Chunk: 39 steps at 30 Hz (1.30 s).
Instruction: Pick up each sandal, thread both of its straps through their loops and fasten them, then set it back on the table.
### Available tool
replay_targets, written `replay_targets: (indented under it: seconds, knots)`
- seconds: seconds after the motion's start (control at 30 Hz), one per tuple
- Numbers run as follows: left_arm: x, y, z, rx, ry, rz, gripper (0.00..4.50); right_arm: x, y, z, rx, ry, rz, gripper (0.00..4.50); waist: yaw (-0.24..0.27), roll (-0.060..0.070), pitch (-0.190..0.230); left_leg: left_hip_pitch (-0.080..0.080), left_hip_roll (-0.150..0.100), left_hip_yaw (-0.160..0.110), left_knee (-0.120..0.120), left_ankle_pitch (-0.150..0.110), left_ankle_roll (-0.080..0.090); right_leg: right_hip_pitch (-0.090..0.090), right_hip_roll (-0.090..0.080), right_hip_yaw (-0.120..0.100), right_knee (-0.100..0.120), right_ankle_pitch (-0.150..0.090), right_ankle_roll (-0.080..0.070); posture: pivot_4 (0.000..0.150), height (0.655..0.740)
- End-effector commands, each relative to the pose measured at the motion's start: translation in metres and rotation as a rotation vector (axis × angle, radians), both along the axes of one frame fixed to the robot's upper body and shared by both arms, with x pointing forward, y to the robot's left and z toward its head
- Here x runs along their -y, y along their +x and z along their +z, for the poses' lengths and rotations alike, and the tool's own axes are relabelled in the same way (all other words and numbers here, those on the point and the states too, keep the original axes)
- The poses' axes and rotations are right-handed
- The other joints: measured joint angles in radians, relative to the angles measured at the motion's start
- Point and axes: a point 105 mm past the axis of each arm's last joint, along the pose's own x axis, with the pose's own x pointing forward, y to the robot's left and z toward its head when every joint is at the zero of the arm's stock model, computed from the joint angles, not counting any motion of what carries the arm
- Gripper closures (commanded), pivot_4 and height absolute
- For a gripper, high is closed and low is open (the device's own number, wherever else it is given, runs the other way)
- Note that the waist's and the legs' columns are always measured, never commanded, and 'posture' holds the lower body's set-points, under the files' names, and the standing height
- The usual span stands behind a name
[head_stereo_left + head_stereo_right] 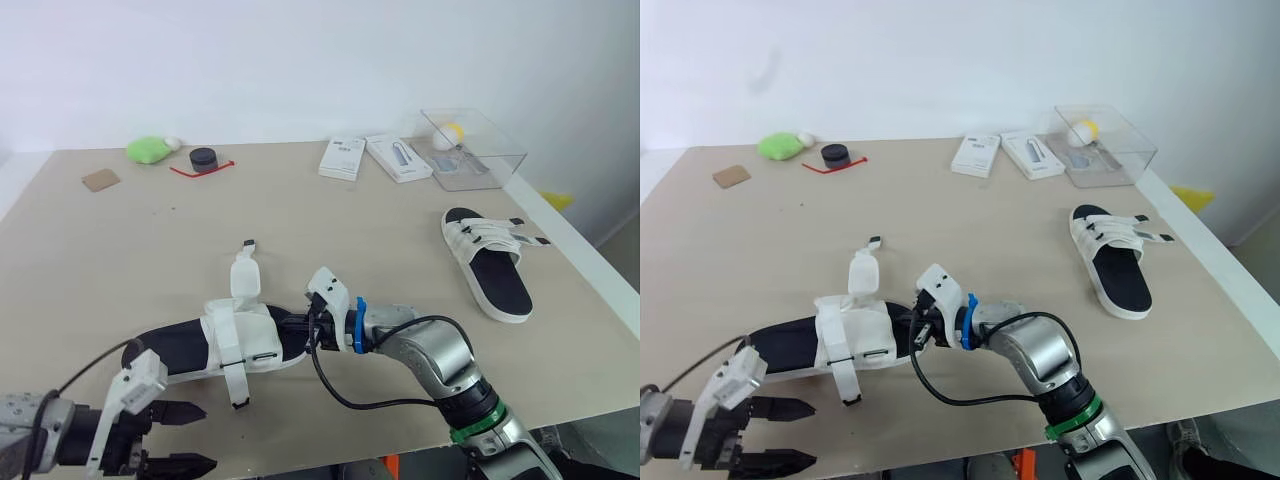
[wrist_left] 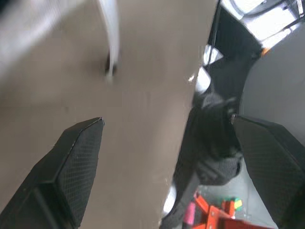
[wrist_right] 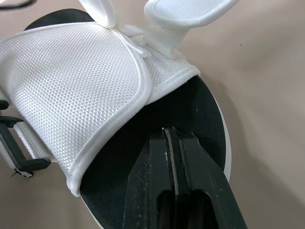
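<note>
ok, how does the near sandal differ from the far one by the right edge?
Straps: the near sandal has loose ones, one standing up and one hanging toward the table's front; the far sandal has loose ones too, sticking out past its right side.
Contact: the right hand is at the near sandal's footbed, while the far sandal lies alone.
Pose: near sandal sideways, far sandal slanting front to back.
Shared: white straps, black footbeds.
</note>
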Motion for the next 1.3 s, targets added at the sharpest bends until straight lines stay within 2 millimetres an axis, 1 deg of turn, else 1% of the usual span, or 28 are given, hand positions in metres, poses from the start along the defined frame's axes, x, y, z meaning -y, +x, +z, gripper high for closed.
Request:
replay_targets:
  seconds: [0.03, 0.07, 0.13, 0.2, 0.27, 0.33, 0.4, 0.43, 0.47, 0.53, 0.6, 0.67, 0.7, 0.8, 0.87, 0.97, 1.03, 1.07, 1.2, 1.3]
  knots:
    - [0.009, 0.017, 0.009, 0.104, -0.063, 0.043, 0.08, 0.005, -0.002, -0.015, -0.042, -0.053, -0.013, 4.5, 0.0, 0.0, 0.0, 0.0, 0.0, 0.0, 0.0, 0.0, 0.0, 0.0, 0.0, 0.0, 0.0, 0.0, 0.0, 0.15, 0.74]
    - [0.013, 0.021, 0.012, 0.137, -0.08, 0.049, 0.08, 0.005, -0.002, -0.015, -0.042, -0.053, -0.013, 4.5, 0.0, 0.0, 0.0, 0.0, 0.0, 0.0, 0.0, 0.0, 0.0, 0.0, 0.001, 0.0, 0.0, 0.0, 0.0, 0.15, 0.74]
    - [0.016, 0.022, 0.014, 0.191, -0.082, 0.038, 0.08, 0.007, -0.002, -0.016, -0.043, -0.057, -0.013, 4.5, -0.001, -0.001, 0.0, 0.0, 0.0, 0.0, 0.001, 0.0, 0.0, 0.0, 0.0, 0.0, -0.001, 0.0, 0.001, 0.15, 0.74]
    - [0.008, 0.024, 0.005, 0.38, 0.074, -0.038, 0.08, 0.009, -0.003, -0.017, -0.043, -0.063, -0.013, 4.5, -0.002, 0.0, 0.0, 0.0, 0.0, 0.0, 0.001, 0.0, 0.0, 0.0, 0.0, 0.0, -0.002, 0.0, 0.0, 0.15, 0.74]
    - [0.0, 0.018, -0.004, 0.549, 0.214, -0.164, 0.08, 0.01, -0.003, -0.017, -0.042, -0.067, -0.012, 4.5, -0.001, 0.0, -0.001, 0.0, 0.0, 0.0, 0.001, 0.0, 0.0, 0.0, 0.0, 0.001, -0.002, 0.0, 0.0, 0.15, 0.74]
    - [-0.005, 0.008, -0.01, 0.599, 0.241, -0.226, 0.08, 0.01, -0.003, -0.017, -0.042, -0.067, -0.009, 4.5, 0.001, 0.002, -0.002, 0.0, 0.0, 0.0, 0.001, -0.002, -0.003, 0.0, 0.0, 0.001, -0.002, 0.004, -0.006, 0.15, 0.74]
    - [-0.018, 0.001, -0.022, 0.707, 0.331, -0.332, 0.08, 0.01, -0.003, -0.018, -0.04, -0.069, -0.008, 4.5, 0.001, 0.002, -0.004, 0.0, 0.0, 0.001, 0.001, -0.003, -0.003, 0.0, -0.001, 0.001, -0.002, 0.005, -0.008, 0.15, 0.74]
    - [-0.024, 0.007, -0.023, 0.817, 0.385, -0.359, 0.08, 0.009, -0.003, -0.018, -0.039, -0.068, -0.008, 4.5, 0.002, 0.002, -0.004, 0.0, 0.0, 0.001, 0.001, -0.004, -0.002, 0.0, -0.001, 0.001, -0.003, 0.005, -0.008, 0.15, 0.74]
    - [-0.027, 0.012, -0.023, 0.89, 0.408, -0.364, 0.08, 0.008, -0.003, -0.018, -0.039, -0.067, -0.007, 4.5, 0.003, 0.002, -0.005, 0.0, 0.0, 0.001, 0.001, -0.004, -0.001, 0.0, -0.002, 0.0, -0.003, 0.005, -0.008, 0.15, 0.74]
    - [-0.026, 0.026, -0.013, 1.102, 0.423, -0.363, 0.08, 0.007, -0.003, -0.018, -0.039, -0.065, -0.007, 4.5, 0.004, 0.005, -0.006, 0.0, 0.001, 0.004, 0.001, -0.005, 0.0, 0.0, -0.004, -0.001, -0.004, 0.004, -0.008, 0.15, 0.74]
    - [-0.023, 0.028, -0.008, 1.25, 0.427, -0.411, 0.08, 0.006, -0.003, -0.018, -0.04, -0.062, -0.007, 4.5, 0.004, 0.005, -0.007, -0.001, 0.002, 0.01, 0.001, -0.005, 0.002, -0.001, -0.008, -0.003, -0.005, 0.004, -0.007, 0.15, 0.74]
    - [-0.025, 0.027, -0.009, 1.387, 0.455, -0.473, 0.08, 0.006, -0.003, -0.018, -0.04, -0.061, -0.008, 4.5, 0.004, 0.005, -0.007, 0.0, 0.004, 0.013, 0.001, -0.005, 0.004, -0.002, -0.009, -0.004, -0.006, 0.003, -0.007, 0.15, 0.74]
    - [-0.026, 0.025, -0.009, 1.452, 0.459, -0.498, 0.08, 0.006, -0.003, -0.018, -0.039, -0.061, -0.008, 4.5, 0.004, 0.005, -0.007, -0.001, 0.004, 0.018, 0.001, -0.004, 0.005, -0.002, -0.013, -0.007, -0.006, 0.004, -0.007, 0.15, 0.74]
    - [-0.03, 0.02, -0.012, 1.553, 0.447, -0.523, 0.08, 0.007, -0.003, -0.018, -0.038, -0.061, -0.011, 4.5, 0.003, 0.004, -0.008, 0.001, 0.006, 0.027, 0.001, -0.001, 0.009, -0.002, -0.019, -0.01, -0.006, 0.004, -0.008, 0.15, 0.74]
    - [-0.031, 0.018, -0.011, 1.585, 0.43, -0.507, 0.08, 0.007, -0.002, -0.017, -0.037, -0.061, -0.012, 4.5, 0.002, 0.002, -0.009, 0.001, 0.006, 0.03, 0.001, -0.002, 0.01, -0.002, -0.02, -0.012, -0.005, 0.005, -0.009, 0.15, 0.74]
    - [-0.029, 0.016, -0.013, 1.622, 0.421, -0.53, 0.08, 0.007, -0.002, -0.017, -0.037, -0.061, -0.01, 4.5, 0.002, 0.0, -0.01, 0.002, 0.006, 0.033, 0.001, -0.005, 0.014, -0.001, -0.021, -0.012, -0.003, 0.011, -0.005, 0.15, 0.74]
    - [-0.024, 0.018, -0.01, 1.653, 0.408, -0.531, 0.08, 0.007, -0.002, -0.017, -0.036, -0.062, -0.008, 4.5, 0.002, -0.001, -0.011, 0.004, 0.006, 0.033, 0.001, -0.005, 0.015, -0.002, -0.021, -0.012, -0.001, 0.013, -0.004, 0.15, 0.74]
    - [-0.019, 0.021, -0.008, 1.679, 0.399, -0.526, 0.08, 0.006, -0.001, -0.016, -0.035, -0.061, -0.007, 4.5, 0.002, -0.002, -0.012, 0.009, 0.006, 0.033, 0.001, -0.005, 0.015, -0.002, -0.021, -0.013, 0.001, 0.013, -0.003, 0.15, 0.74]
    - [-0.005, 0.028, -0.003, 1.726, 0.38, -0.537, 0.08, 0.006, -0.001, -0.016, -0.033, -0.059, -0.007, 4.5, 0.002, -0.004, -0.013, 0.01, 0.006, 0.033, 0.001, -0.005, 0.015, -0.001, -0.02, -0.013, 0.005, 0.013, -0.003, 0.15, 0.74]
    - [0.003, 0.034, 0.001, 1.757, 0.382, -0.542, 0.08, 0.006, 0.0, -0.015, -0.03, -0.059, -0.008, 4.5, 0.002, -0.004, -0.013, 0.011, 0.006, 0.033, 0.001, -0.005, 0.015, -0.001, -0.02, -0.012, 0.007, 0.013, -0.002, 0.15, 0.74]
